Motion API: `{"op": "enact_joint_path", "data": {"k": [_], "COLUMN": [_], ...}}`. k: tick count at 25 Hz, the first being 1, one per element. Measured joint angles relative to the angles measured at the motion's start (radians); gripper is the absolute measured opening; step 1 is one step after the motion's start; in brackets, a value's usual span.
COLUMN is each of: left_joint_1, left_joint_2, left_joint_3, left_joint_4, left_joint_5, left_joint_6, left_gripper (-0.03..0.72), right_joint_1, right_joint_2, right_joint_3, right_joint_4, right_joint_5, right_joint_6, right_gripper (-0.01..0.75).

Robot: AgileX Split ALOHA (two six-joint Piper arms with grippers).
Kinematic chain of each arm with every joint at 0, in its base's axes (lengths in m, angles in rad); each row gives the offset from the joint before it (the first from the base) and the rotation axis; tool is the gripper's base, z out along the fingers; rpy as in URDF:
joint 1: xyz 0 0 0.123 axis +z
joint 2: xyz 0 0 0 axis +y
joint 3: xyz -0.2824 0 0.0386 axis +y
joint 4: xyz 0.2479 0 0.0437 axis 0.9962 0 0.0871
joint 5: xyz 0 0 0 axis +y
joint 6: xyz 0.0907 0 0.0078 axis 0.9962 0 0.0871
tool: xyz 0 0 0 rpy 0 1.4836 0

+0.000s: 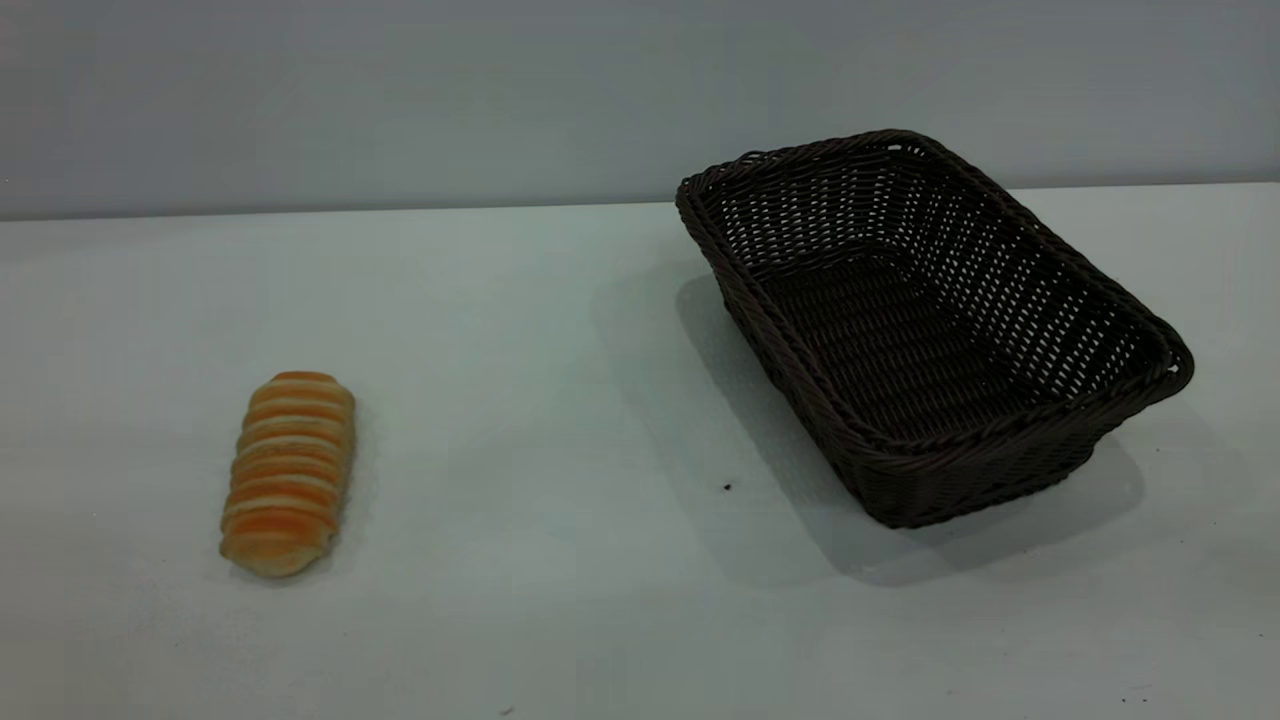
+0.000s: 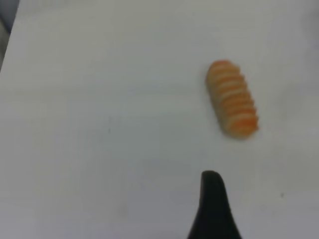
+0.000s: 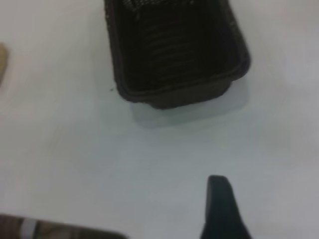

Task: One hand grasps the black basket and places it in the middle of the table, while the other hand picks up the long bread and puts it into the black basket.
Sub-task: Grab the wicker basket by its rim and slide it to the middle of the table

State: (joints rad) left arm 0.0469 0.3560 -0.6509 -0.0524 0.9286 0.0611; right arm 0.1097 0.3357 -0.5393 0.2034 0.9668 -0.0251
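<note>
**Exterior view: basket out to the right, bread on the left, neither arm in shot**

Exterior view has no arms in it at all, just the table (image 1: 560, 620) with two things on it. Biggest first: the black basket (image 1: 930, 330) sits flat on its base on the right half of the table, open side up and nothing in it. Its long axis runs diagonally, with one short end toward the back wall and the other angled toward the front right. A small dark speck lies on the table near its front left corner.

The long bread (image 1: 288, 474) lies flat on the left half, well apart from the basket. Its long axis runs roughly front to back with a slight tilt, and the stripes cross it sideways.

Now the wrist cams. In the left wrist view one black finger (image 2: 213, 206) of the left gripper shows, hanging above bare table, with the bread (image 2: 232, 98) ahead of it and a bit off to one side, not touching. In the right wrist view it's the same deal: one finger (image 3: 223, 209) of the right gripper, with the basket (image 3: 174, 94) out ahead, its near short end facing the finger, clearly apart from it. Only one finger shows per camera, so can't tell whether either gripper is spread or closed.
</note>
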Motion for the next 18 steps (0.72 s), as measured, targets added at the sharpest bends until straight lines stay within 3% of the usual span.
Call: {"op": "enact_joint_path", "data": {"k": [7, 18], "left_joint_1": [0.0, 0.0], "left_joint_2": [0.317, 0.411], "left_joint_3": [-0.056, -0.056], "left_joint_4": [-0.126, -0.212], "left_joint_5": [-0.139, -0.161], "left_joint_6": [0.15, 0.202], "left_gripper": [0.563, 0.563], "right_joint_1": [0.0, 0.0], "right_joint_2": [0.492, 1.239], "right_joint_3": [-0.045, -0.189], "right_joint_4": [0.224, 0.615], "right_joint_5": [-0.15, -0.331], "right_joint_6": [-0.082, -0.157], "right_gripper": [0.546, 0.548]}}
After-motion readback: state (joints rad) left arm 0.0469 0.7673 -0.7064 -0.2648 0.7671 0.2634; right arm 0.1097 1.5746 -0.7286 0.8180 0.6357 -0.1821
